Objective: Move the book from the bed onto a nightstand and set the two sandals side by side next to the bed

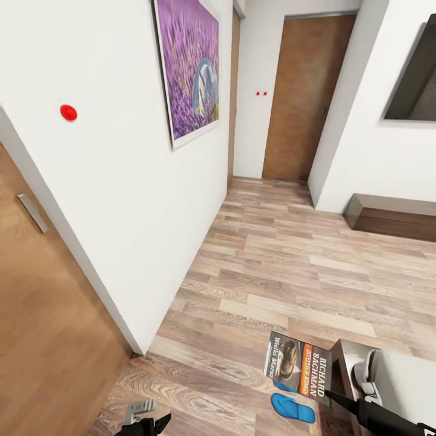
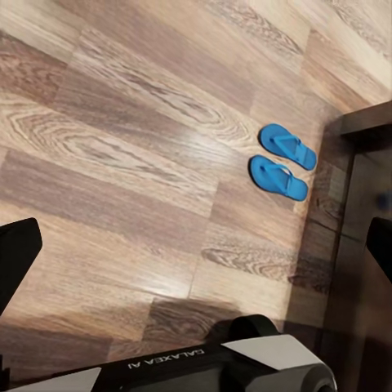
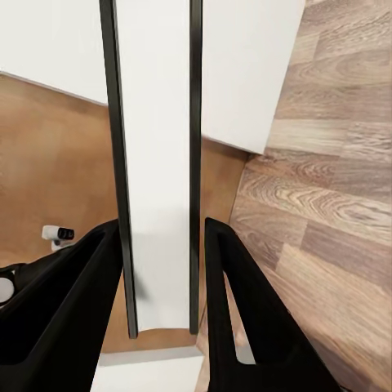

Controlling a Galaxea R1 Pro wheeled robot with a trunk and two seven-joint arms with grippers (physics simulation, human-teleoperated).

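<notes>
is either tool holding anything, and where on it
The right tool grips the book by its edge, fingers on both covers. The left tool is open, holding nothing.

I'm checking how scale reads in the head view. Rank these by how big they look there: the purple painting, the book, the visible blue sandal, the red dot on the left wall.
1. Purple painting
2. Book, though nearness to the camera enlarges it
3. Blue sandal
4. Red dot

Two flat bright-blue sandals (image 2: pixel 280 161) lie on the light-brown wood-plank floor (image 1: pixel 290 266); the thin grey-and-orange paperback book (image 1: pixel 298 363) carries white lettering; a purple lavender painting (image 1: pixel 189 66).
</notes>
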